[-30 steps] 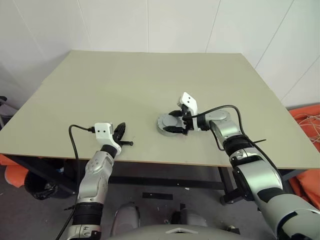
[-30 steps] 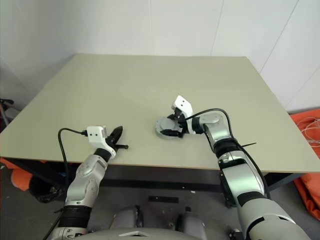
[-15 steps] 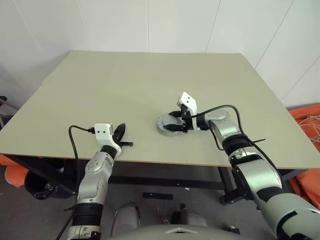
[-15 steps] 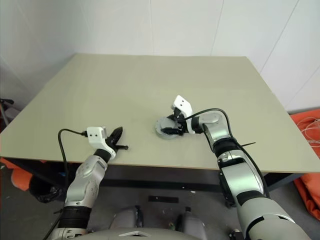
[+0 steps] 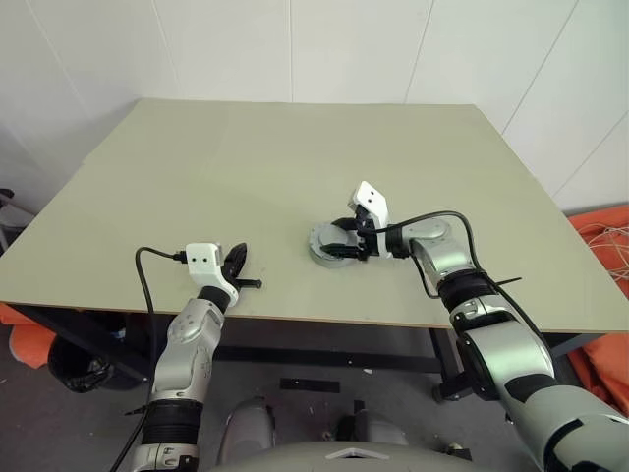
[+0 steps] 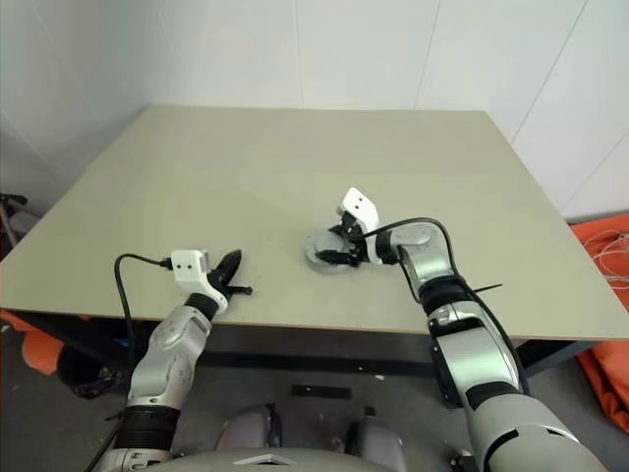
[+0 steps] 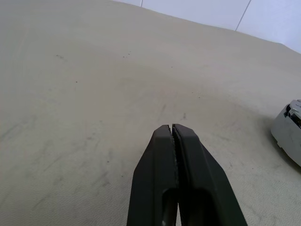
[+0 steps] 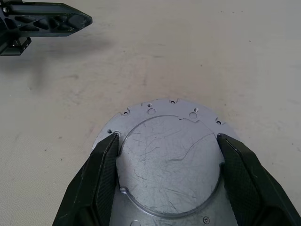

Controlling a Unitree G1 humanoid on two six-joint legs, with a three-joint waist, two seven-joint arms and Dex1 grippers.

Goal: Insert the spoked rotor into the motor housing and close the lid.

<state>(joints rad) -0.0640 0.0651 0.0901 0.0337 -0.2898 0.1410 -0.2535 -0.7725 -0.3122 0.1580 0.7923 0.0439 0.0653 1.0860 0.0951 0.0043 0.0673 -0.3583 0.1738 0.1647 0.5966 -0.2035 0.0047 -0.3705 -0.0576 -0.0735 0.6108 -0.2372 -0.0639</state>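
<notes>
Head-camera views: a beige table (image 5: pixel 295 167) fills the middle of the frame. Slightly right of centre, toward the table's near edge, sits the motor housing (image 5: pixel 327 245), a round grey metal unit whose flat scratched lid (image 8: pixel 169 165) covers its top, with small holes along the far rim. The right gripper (image 5: pixel 346 240) reaches in from the right; its two black fingers (image 8: pixel 101 181) straddle the lid, one against each side of its raised disc. The left gripper (image 5: pixel 236 265), lower left of frame, rests low over the table well apart from the housing, fingertips (image 7: pixel 173 136) pressed together on nothing.
</notes>
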